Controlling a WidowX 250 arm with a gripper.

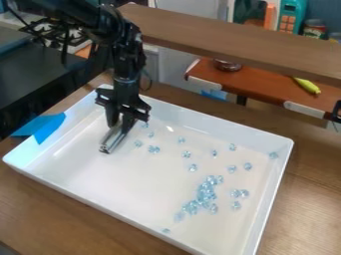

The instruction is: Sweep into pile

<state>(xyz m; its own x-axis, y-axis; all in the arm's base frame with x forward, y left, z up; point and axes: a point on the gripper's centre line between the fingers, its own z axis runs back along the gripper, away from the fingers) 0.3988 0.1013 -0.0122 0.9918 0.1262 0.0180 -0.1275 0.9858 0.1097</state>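
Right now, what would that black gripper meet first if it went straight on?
Probably the white tray, with the silvery tool in the gripper touching its floor first; any gap is unclear.

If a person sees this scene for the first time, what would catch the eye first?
Probably the large white tray, with clear bluish pieces scattered over it, clumped thickest toward the picture's lower right. Next, the black end effector over the tray's upper-left part, holding a shiny metallic bar.
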